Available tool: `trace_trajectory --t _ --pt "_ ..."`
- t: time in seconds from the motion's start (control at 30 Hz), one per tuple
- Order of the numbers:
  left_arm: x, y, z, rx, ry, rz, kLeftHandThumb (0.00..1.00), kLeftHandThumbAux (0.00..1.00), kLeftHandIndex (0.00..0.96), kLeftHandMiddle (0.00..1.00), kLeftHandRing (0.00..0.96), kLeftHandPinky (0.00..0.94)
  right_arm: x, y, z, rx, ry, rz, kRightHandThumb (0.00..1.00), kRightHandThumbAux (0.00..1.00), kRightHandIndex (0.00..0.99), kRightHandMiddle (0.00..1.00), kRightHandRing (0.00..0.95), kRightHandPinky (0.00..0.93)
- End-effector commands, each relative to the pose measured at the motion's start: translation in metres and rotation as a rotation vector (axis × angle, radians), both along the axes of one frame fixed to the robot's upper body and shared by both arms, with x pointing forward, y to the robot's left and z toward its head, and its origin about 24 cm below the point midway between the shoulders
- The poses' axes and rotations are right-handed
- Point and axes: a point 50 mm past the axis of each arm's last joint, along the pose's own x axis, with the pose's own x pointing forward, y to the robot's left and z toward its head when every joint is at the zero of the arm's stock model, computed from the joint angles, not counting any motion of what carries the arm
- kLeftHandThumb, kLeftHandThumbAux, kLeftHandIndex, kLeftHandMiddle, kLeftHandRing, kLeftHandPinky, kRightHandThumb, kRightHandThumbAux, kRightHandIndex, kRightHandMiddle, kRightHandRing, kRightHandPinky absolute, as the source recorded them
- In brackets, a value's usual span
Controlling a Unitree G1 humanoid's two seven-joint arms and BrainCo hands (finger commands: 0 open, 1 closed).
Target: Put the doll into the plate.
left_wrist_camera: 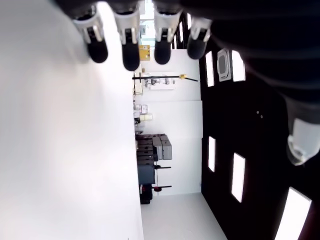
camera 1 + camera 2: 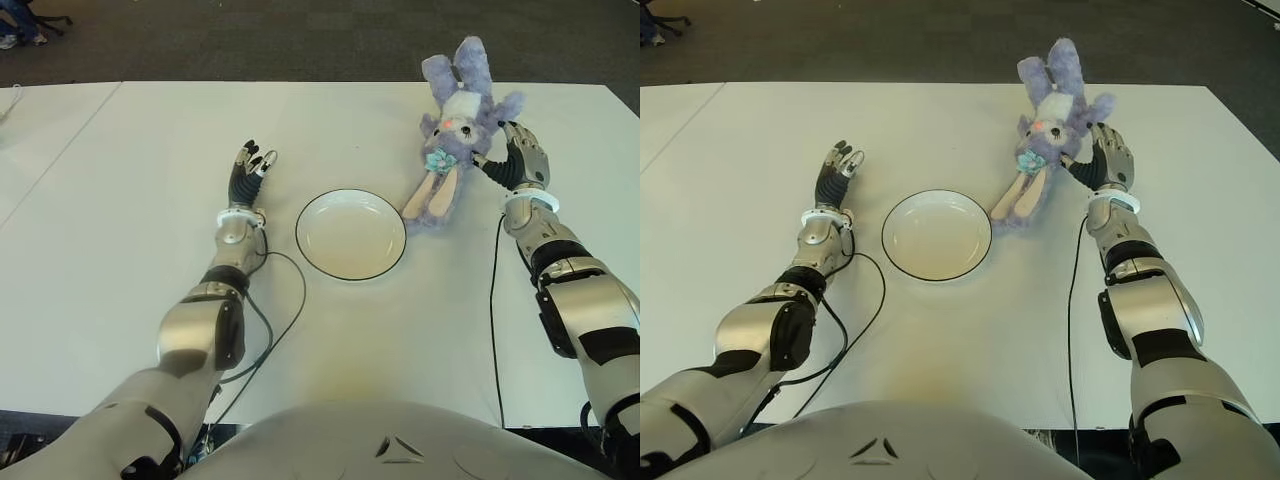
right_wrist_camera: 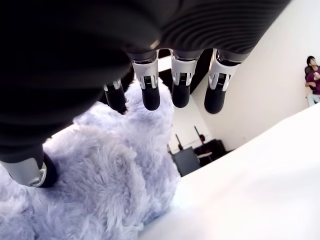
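A purple plush bunny doll [image 2: 450, 140] lies on the white table [image 2: 120, 260], head toward me, just right of the white plate [image 2: 300, 235] with a dark rim. Nothing is in the plate. My right hand [image 2: 503, 150] is at the doll's right side, open. In the right wrist view its fingers [image 3: 150, 92] reach straight out over the fur [image 3: 110, 190] and the thumb [image 3: 30, 170] shows beside it, with nothing gripped. My left hand [image 2: 255, 160] shows to the left of the plate, fingers relaxed and holding nothing.
Black cables [image 2: 290, 300] trail from both wrists across the table toward me. The table's far edge [image 2: 300, 82] meets a dark floor. A seam [image 2: 60, 150] runs along the table's left part. A person [image 3: 312, 75] stands far off in the right wrist view.
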Motion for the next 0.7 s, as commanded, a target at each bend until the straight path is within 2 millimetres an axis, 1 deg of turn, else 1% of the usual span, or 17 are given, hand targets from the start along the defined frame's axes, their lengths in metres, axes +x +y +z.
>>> trace_trajectory --t 0.03,0.13,0.23,0.4,0.5,0.57,0.7 --pt "-0.054 -0.016 -0.069 -0.043 0.344 -0.043 0.000 0.435 0.063 0.119 0.115 0.056 0.003 0.008 0.000 0.033 -0.018 0.015 0.436 0.461 0.000 0.000 0.000 0.114" --pt "-0.054 -0.017 -0.069 -0.047 0.347 -0.052 0.000 0.430 0.064 0.118 0.113 0.042 0.004 0.010 0.000 0.036 -0.020 0.017 0.444 0.465 0.000 0.000 0.000 0.114" --pt "-0.060 -0.017 -0.074 -0.042 0.372 -0.061 0.000 0.425 0.067 0.121 0.115 0.031 0.004 0.011 0.001 0.039 -0.027 0.019 0.449 0.467 0.000 0.000 0.000 0.107" --pt "-0.060 -0.020 -0.075 -0.023 0.384 -0.066 0.000 0.405 0.052 0.118 0.116 0.061 0.004 0.013 0.001 0.050 -0.045 0.026 0.474 0.477 0.000 0.000 0.000 0.093" --pt "-0.066 -0.022 -0.079 -0.002 0.398 -0.073 0.000 0.402 0.047 0.112 0.113 0.068 0.005 0.013 0.003 0.055 -0.062 0.030 0.487 0.478 0.000 0.000 0.000 0.094" --pt "-0.068 -0.022 -0.081 0.012 0.404 -0.080 0.000 0.399 0.055 0.117 0.115 0.063 0.005 0.014 0.004 0.056 -0.075 0.032 0.498 0.478 0.000 0.000 0.000 0.102" --pt "-0.066 -0.023 -0.080 0.028 0.396 -0.087 0.000 0.396 0.066 0.124 0.117 0.053 0.007 0.016 0.008 0.059 -0.095 0.036 0.511 0.480 0.000 0.000 0.000 0.124"
